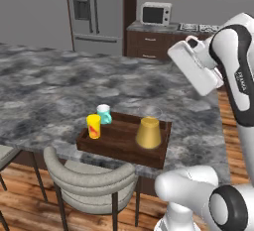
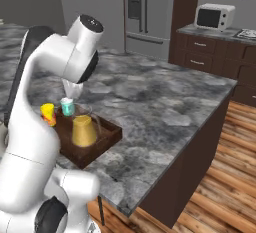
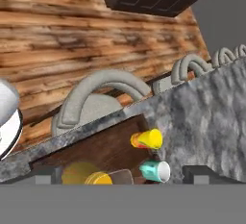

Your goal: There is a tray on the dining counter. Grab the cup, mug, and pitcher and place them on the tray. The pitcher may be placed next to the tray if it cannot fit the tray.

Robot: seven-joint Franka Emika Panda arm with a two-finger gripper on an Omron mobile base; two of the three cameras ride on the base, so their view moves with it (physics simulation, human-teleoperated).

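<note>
Jaws [image 3: 120, 176] wide open, gripping nothing; both dark tips sit far apart at the bottom of the hand view. Hand is raised well above the desk [image 1: 59, 86], looking down at the tray [image 1: 121, 143].

All three task items are on the tray, below the jaws:
- pitcher [image 1: 149, 133]: mustard-gold, upright on its wide base, at the tray end nearest the arm's side in the left base view. In the hand view it sits almost straight under the gap between the tips, partly cut off by the bottom edge [image 3: 89, 175].
- mug [image 1: 103, 114]: teal, white inside, at the opposite end of the tray, against the far rim. In the hand view it sits just inside the right tip [image 3: 154, 171].
- cup [image 1: 93, 126]: yellow with red-orange mark, just beside the mug, on the chair side of the tray. In the hand view it lies a bit further out from the jaws than the mug [image 3: 148, 139].

Cup and mug are close together, contact unclear. Pitcher stands apart from both.

Tray sits at the desk edge nearest the grey chair [image 1: 92, 180], which is tucked in below that edge. Right base view matches: pitcher [image 2: 83, 131] toward the near right end of the tray, mug [image 2: 67, 107] in clear view and cup [image 2: 48, 113] at the arm's edge.

Background: fridge [image 1: 94, 12], microwave [image 1: 156, 13] on the dark cabinets.
</note>
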